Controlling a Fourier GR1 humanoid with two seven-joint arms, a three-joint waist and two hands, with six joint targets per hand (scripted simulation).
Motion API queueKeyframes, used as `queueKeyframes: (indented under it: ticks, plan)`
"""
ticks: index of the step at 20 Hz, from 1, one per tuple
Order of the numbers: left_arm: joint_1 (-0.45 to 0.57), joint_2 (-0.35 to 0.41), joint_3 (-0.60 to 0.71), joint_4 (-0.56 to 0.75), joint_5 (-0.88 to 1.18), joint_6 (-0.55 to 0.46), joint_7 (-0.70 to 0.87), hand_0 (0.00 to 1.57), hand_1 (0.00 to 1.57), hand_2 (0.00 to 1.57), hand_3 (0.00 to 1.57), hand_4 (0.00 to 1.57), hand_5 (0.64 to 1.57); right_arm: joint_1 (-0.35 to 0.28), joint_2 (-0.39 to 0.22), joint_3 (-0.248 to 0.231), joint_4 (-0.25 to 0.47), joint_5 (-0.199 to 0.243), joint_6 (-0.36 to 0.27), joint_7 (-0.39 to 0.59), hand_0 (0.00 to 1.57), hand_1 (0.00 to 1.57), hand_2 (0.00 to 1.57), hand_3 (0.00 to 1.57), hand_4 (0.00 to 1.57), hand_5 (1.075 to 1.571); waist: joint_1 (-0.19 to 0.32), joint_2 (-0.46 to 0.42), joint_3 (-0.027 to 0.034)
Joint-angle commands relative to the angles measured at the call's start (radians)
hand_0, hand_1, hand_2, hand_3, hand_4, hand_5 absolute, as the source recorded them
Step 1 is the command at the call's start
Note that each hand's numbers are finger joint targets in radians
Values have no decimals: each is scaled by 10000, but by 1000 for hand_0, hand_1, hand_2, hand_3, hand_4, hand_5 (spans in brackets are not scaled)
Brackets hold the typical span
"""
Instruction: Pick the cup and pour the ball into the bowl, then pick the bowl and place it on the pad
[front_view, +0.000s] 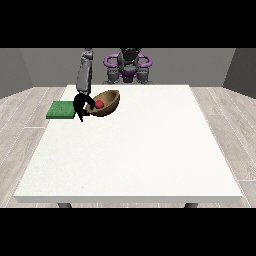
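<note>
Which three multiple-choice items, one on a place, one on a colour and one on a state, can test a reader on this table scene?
1. Where does the green pad lie?
A. at the table's edge at the view's left
B. at the table's middle
C. at the near edge

2. What colour is the ball?
A. blue
B. red
C. yellow

3. How is the brown bowl?
A. upside down
B. level on the pad
C. tilted, held by the hand at the view's left

Key: 1 A, the pad sits at that edge; 2 B, it shows red inside the bowl; 3 C, the rim slants beside the black hand.

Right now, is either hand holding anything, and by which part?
The hand at the view's left holds the tilted brown bowl by its left rim; the red ball sits inside.
</note>
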Motion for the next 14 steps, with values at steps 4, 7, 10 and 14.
queueKeyframes:
  ticks: [4, 7, 10, 14]
  plan:
    - [299, -88, 56, 173, 97, -80, -73, 0, 0, 0, 0, 1143, 1520, 736, -657, 471, 713, 811, -1339, 1798, 1571, 1571, 1571, 1365, 960, 1536, 97, 139, 359]
    - [264, 294, 362, 1025, 232, -362, -185, 0, 0, 0, 0, 1175, 1525, 117, -1092, 863, 121, 1078, -1786, 2971, 1571, 1571, 1571, 1267, 1021, 1545, -199, -405, 343]
    - [809, 183, 350, 1435, -15, -359, -360, 0, 0, 0, 0, 1191, 1528, -331, -2081, 1187, -157, 1342, -1633, 4698, 1571, 1571, 1571, 1111, 1026, 1548, -536, -1177, 341]
    - [1525, 759, 989, 2548, -358, -527, -1399, 0, 0, 0, 0, 1200, 1540, -845, -2763, 1491, -746, 1297, -511, 6045, 1571, 1571, 1571, 969, 1046, 1557, -1486, -1262, 367]
